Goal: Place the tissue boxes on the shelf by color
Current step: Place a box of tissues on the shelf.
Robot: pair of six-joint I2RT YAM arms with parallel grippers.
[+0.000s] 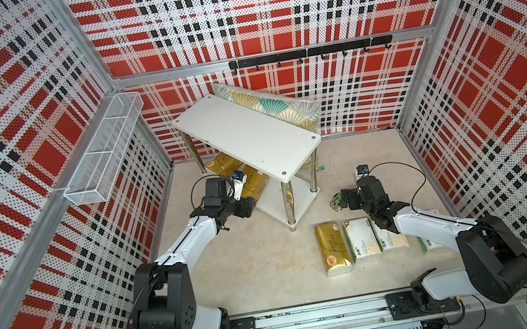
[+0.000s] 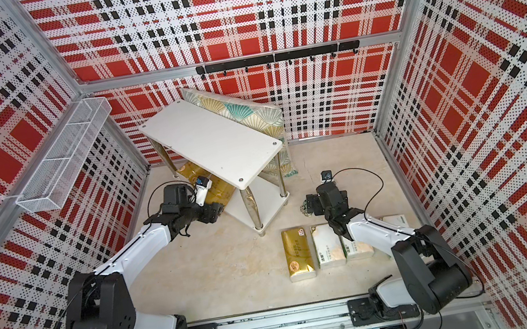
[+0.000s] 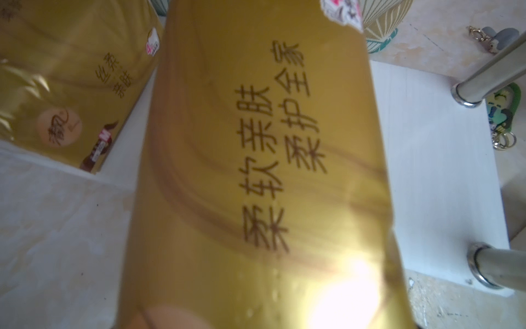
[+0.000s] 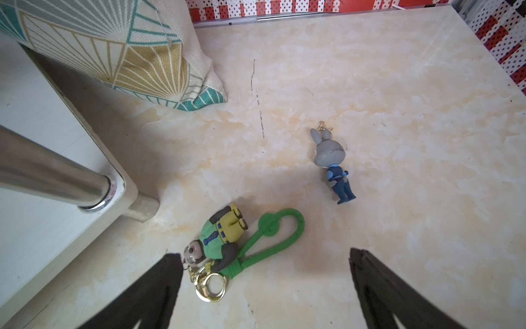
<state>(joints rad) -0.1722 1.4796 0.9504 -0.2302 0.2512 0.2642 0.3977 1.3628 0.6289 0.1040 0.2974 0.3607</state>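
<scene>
Left end effector (image 1: pixel 248 207), fingers hidden, seemingly gripped a gold tissue pack (image 3: pixel 256 171) jutting past the shelf's lower board (image 3: pixel 427 171), beside a second gold tissue pack (image 3: pixel 71 85). Released there, it might slip onto the counter (image 3: pixel 57 242). Right end effector (image 4: pixel 266 253) hung wide open, empty.

Both arms, the left arm (image 1: pixel 191 236) and the right arm (image 1: pixel 421 221), wear glossy white shells split by a thin black seam, set between chunky black joint housings. The shoulder housings (image 1: pixel 177 308), at 7 and 5 o'clock in both top views, carry small round holes. A thin black cable (image 1: pixel 424 181) loops off each wrist. The left camera (image 1: pixel 239 180) and the right camera (image 1: pixel 362 170) are black, both blue-lensed. The right gripper (image 4: pixel 266 252) has matte black wedge fingers (image 4: pixel 148 296).
</scene>
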